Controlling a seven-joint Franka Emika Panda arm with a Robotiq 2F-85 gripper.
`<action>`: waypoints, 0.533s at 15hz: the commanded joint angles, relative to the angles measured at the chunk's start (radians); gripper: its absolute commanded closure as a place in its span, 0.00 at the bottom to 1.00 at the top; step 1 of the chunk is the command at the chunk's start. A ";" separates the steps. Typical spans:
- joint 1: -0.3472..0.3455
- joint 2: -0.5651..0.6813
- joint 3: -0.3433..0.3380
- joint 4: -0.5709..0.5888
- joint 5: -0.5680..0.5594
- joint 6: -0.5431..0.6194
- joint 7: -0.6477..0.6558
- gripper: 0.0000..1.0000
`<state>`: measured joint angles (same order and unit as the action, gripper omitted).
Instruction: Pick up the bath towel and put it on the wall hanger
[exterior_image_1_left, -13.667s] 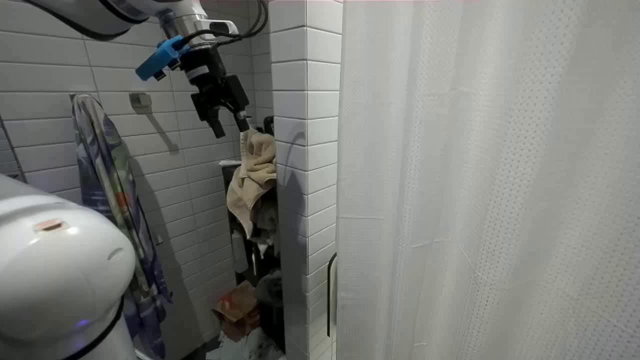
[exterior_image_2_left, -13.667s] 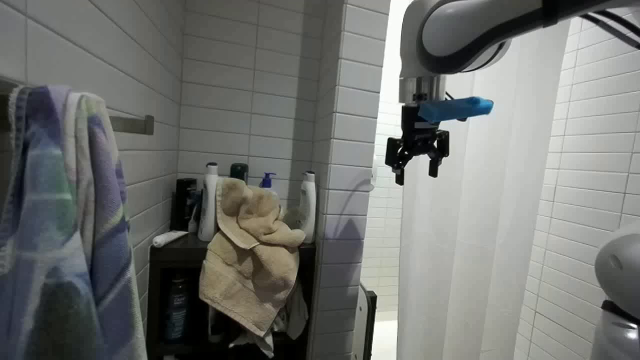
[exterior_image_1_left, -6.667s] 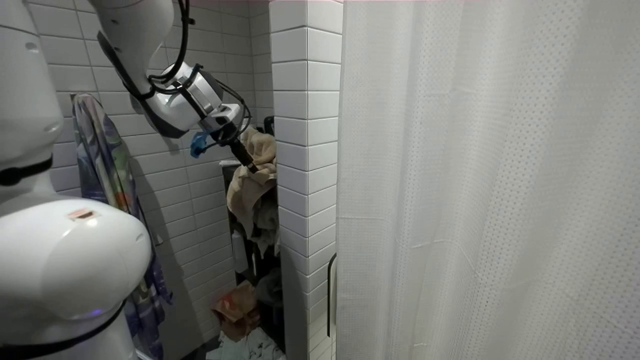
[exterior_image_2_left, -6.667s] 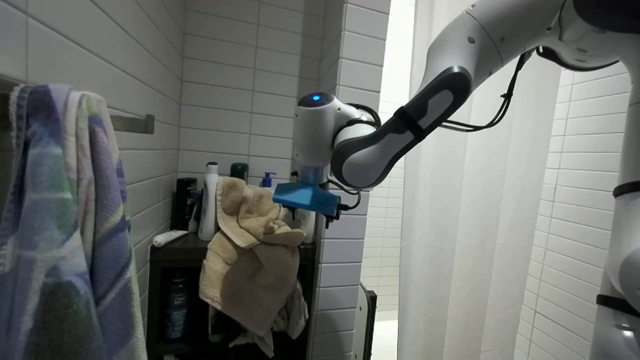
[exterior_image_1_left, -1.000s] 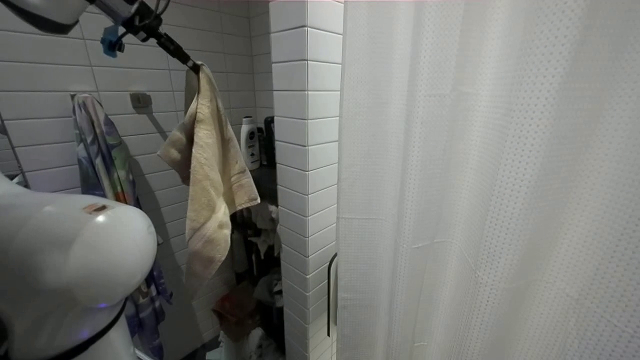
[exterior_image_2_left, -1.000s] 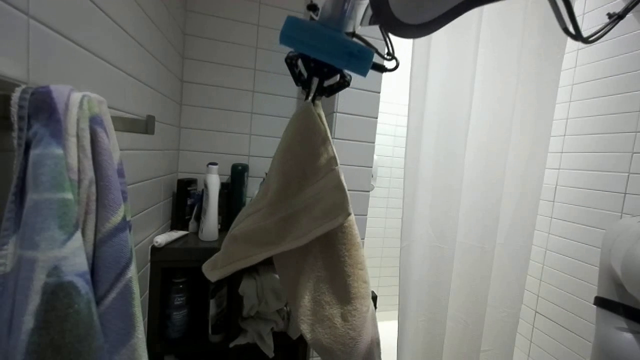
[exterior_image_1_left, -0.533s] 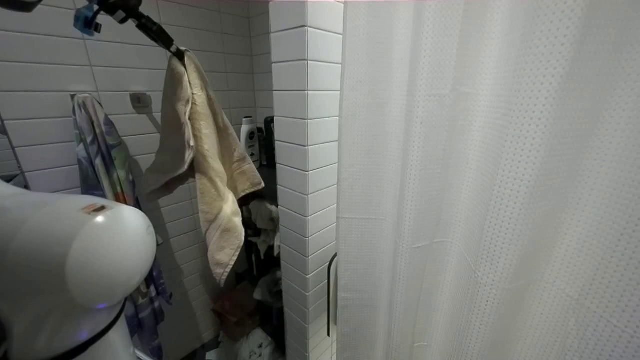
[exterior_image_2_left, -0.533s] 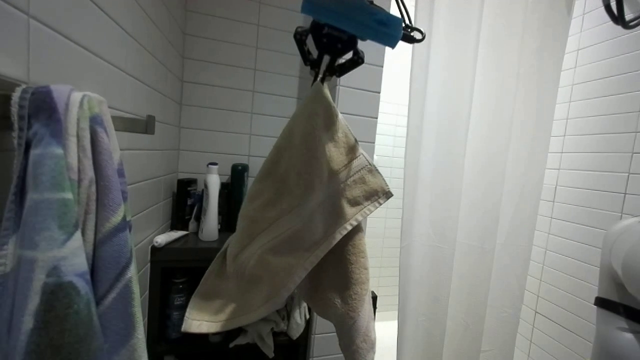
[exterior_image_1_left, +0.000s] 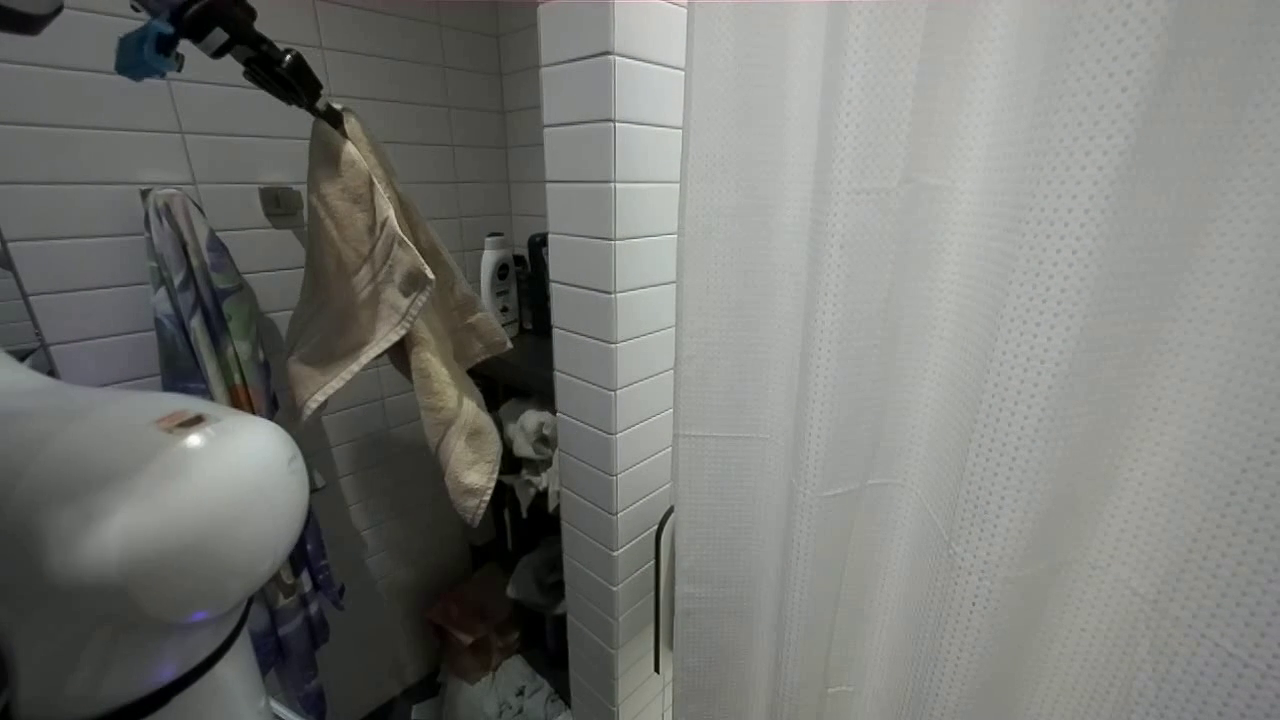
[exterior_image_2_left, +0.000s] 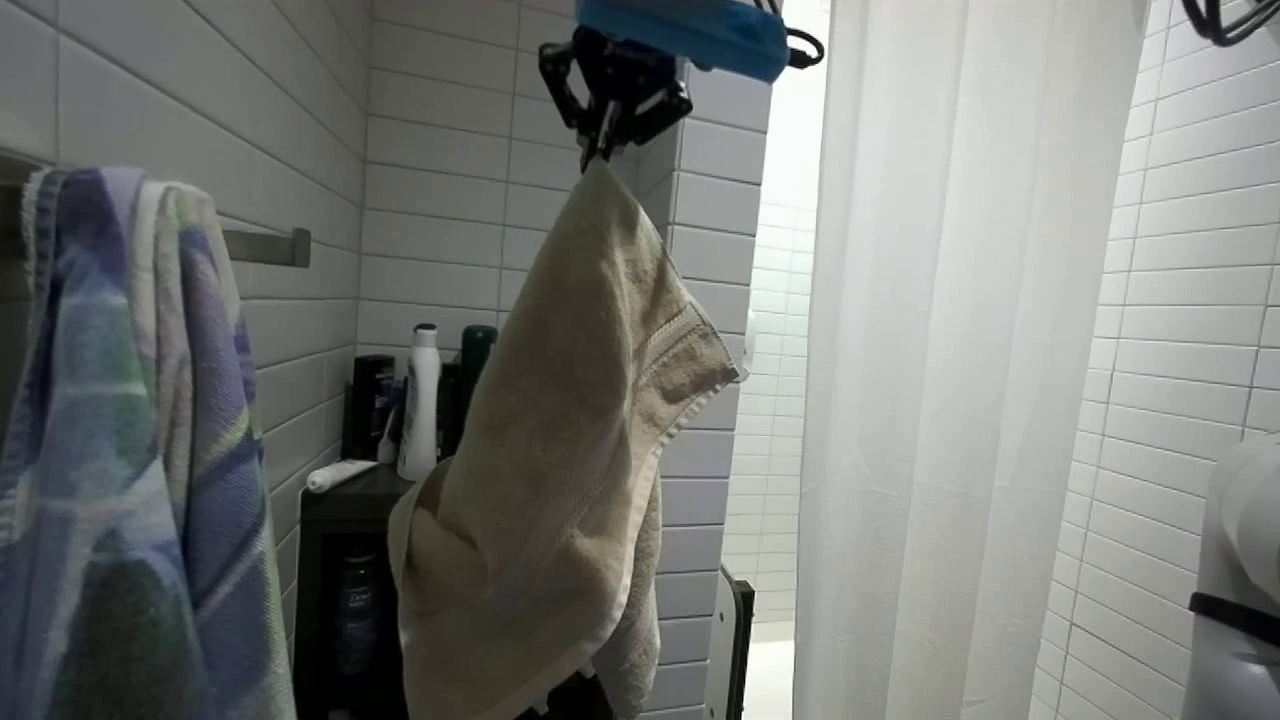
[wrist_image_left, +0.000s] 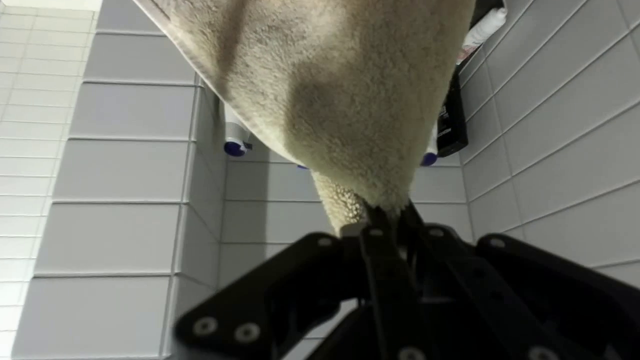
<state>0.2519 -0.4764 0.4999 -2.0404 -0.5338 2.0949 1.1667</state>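
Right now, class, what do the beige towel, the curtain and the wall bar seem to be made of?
Towel: cotton terry, probably; matte, with fuzzy pile in the wrist view.
Curtain: thin fabric or plastic, hard to say; matte-looking, dotted texture.
Bar: likely metal, satin finish; grey, straight, crisp-edged.

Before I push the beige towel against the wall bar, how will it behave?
Likely floppy: the towel hangs in limp folds. Pinched at one spot by the fingers, it may swing or twist. Its fuzzy pile suggests little slipping.
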 joint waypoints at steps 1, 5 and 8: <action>-0.005 0.065 0.058 0.103 0.022 -0.057 -0.076 0.98; -0.009 0.083 0.099 0.153 0.012 -0.048 -0.082 0.98; -0.015 0.088 0.106 0.186 0.019 -0.002 -0.064 0.98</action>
<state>0.2531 -0.4060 0.5993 -1.9208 -0.5323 2.0691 1.1210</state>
